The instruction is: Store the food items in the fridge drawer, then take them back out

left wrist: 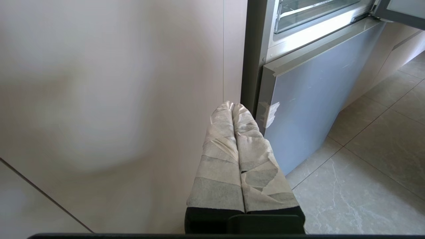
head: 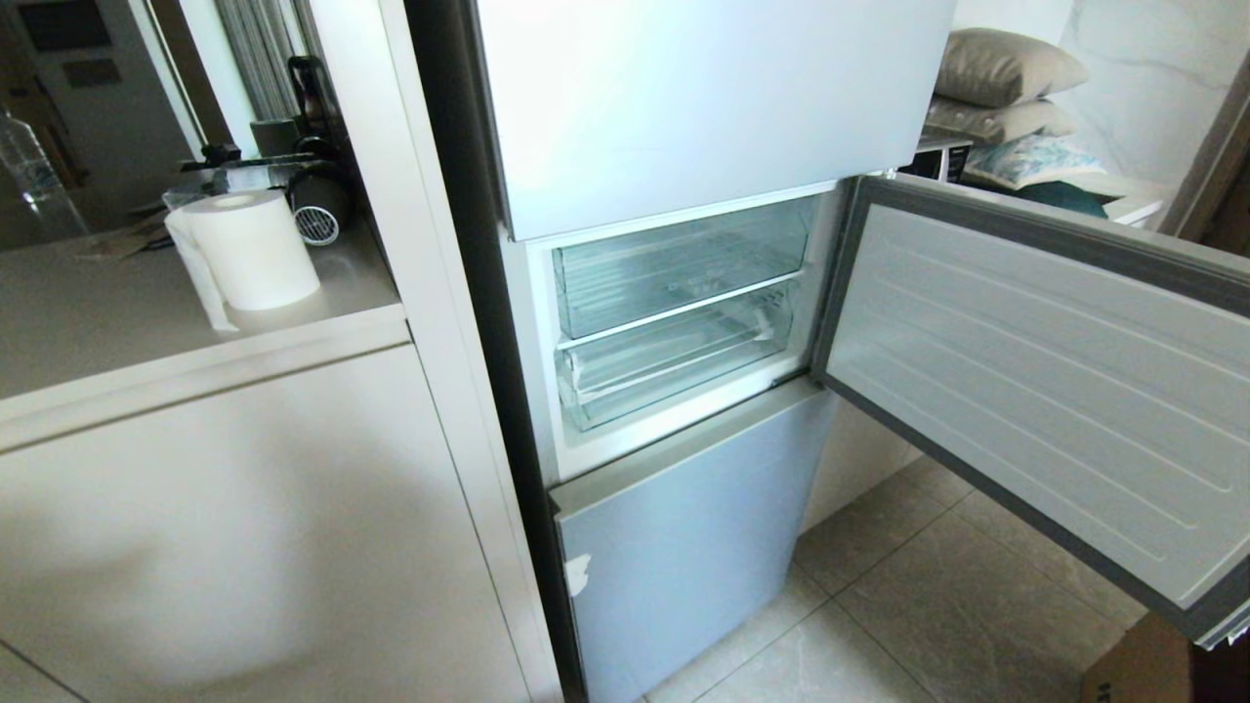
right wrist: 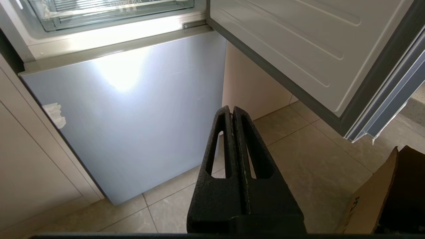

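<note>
The fridge's middle compartment stands open with two clear plastic drawers pushed in. The lower one, with a white tape scrap on its front left corner, is the fridge drawer [head: 674, 366]; it also shows at the edge of the left wrist view [left wrist: 315, 10] and the right wrist view [right wrist: 109, 10]. Both drawers look empty, and the food items are out of view. My left gripper [left wrist: 232, 105], its fingers wrapped in pale tape, is shut on nothing, low beside the beige cabinet. My right gripper [right wrist: 231, 109], black, is shut and empty, low before the lower fridge door. Neither arm shows in the head view.
The open fridge door [head: 1055, 391] swings out to the right at drawer height. Below the compartment is a shut grey door [head: 684, 527] with a tape scrap. A beige cabinet [head: 244, 537] with a paper roll [head: 249, 249] on its counter stands left. A cardboard box [right wrist: 382, 199] sits on the floor right.
</note>
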